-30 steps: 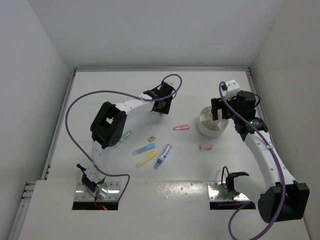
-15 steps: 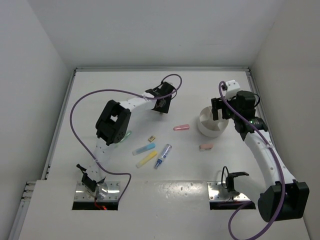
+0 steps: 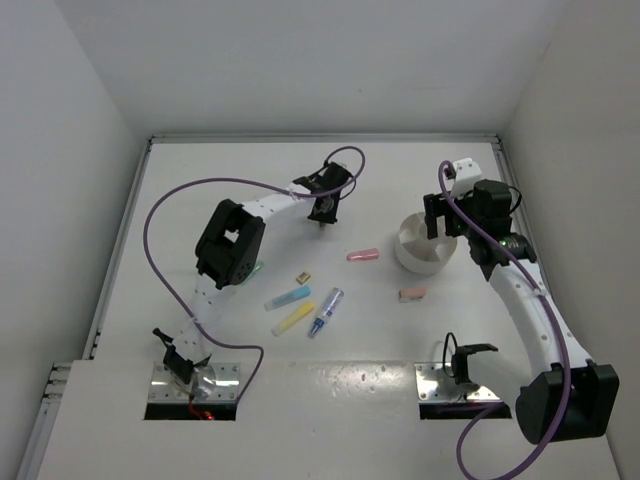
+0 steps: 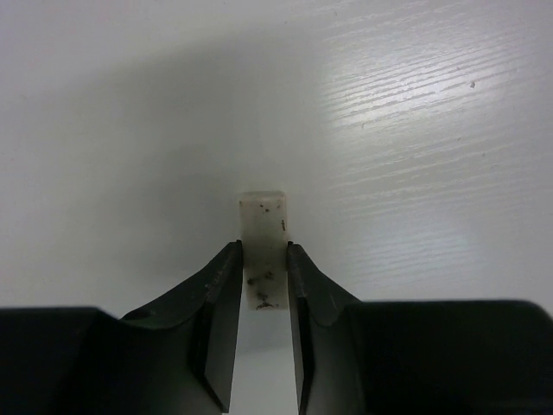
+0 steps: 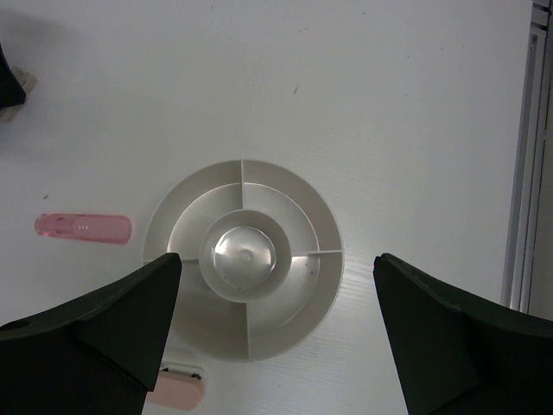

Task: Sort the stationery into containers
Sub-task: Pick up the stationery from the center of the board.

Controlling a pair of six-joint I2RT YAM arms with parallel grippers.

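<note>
Sorting is barely starting: the round white divided bowl [image 5: 285,207] is showing empty compartments, the left fingers [image 4: 220,294] are clamping a small beige eraser block [image 4: 263,216], the right fingers [image 5: 112,320] are hanging spread wide, and coloured pens [image 3: 288,297] are lying on the worktop [image 3: 400,180].

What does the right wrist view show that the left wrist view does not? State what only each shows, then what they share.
Only right wrist: the open right gripper above the divided white bowl, its visible compartments empty, a pink pen and a pink block beside it. Only left wrist: both left fingers, closed on a beige block. Shared: the white table and the beige block; perhaps the left gripper, a dark sliver at the right wrist view's corner.
</note>
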